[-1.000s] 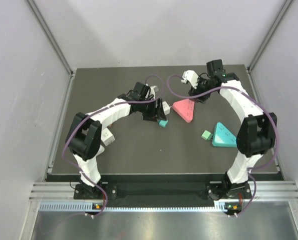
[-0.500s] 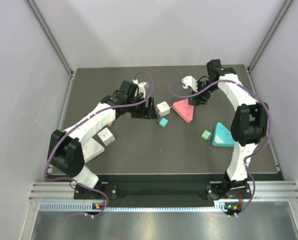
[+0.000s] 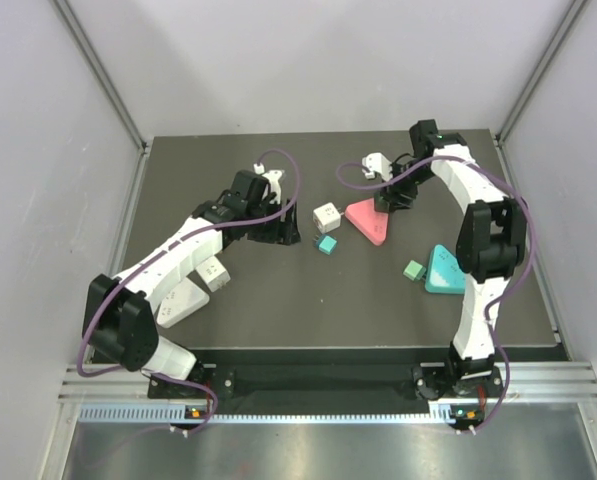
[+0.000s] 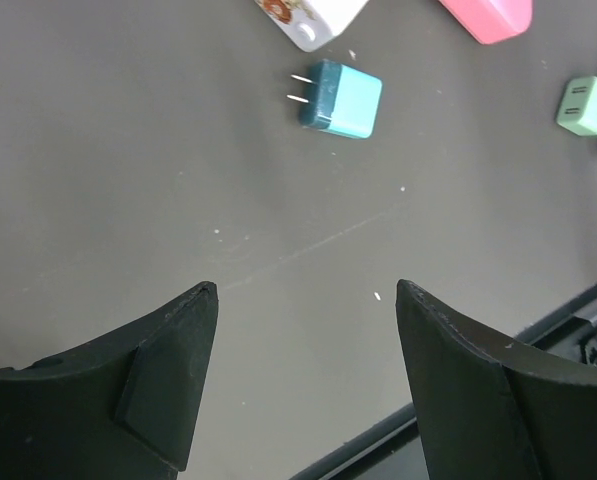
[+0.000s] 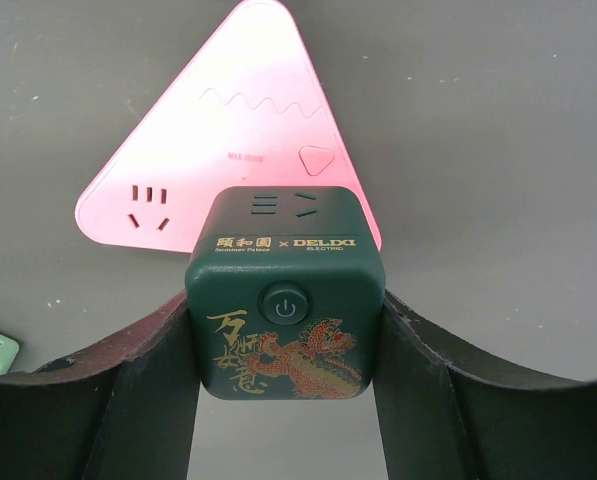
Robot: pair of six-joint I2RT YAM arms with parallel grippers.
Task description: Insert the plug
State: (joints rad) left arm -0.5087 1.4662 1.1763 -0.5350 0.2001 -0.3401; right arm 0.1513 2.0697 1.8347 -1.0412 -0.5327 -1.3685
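My left gripper (image 4: 305,296) hangs over the bare table (image 4: 128,150) with its fingers (image 4: 173,375) spread apart and nothing between them. The plug (image 4: 338,97) lies flat on the table ahead of that gap, a little to the right of its middle and clear of both fingers. It is teal, and in my left wrist view its two prongs point left. Just past the prong end sits a white cube (image 4: 313,15), close to the plug but not touching it. Further right are the corner of the pink strip (image 4: 488,15) and a small pale green block (image 4: 588,105).

My right gripper (image 5: 285,350) is clamped on a dark green cube (image 5: 285,290), one finger pressed against each side. The power button and dragon print face my right wrist camera. The pink strip fills the view behind the cube, but I cannot tell whether the two touch.

From above, the plug (image 3: 326,244) lies just right of my left gripper (image 3: 283,232), between it and the pink strip (image 3: 369,220). My right gripper (image 3: 393,195) is at the strip's far corner, well apart from the plug. A teal strip (image 3: 446,270) lies nearer my right base.
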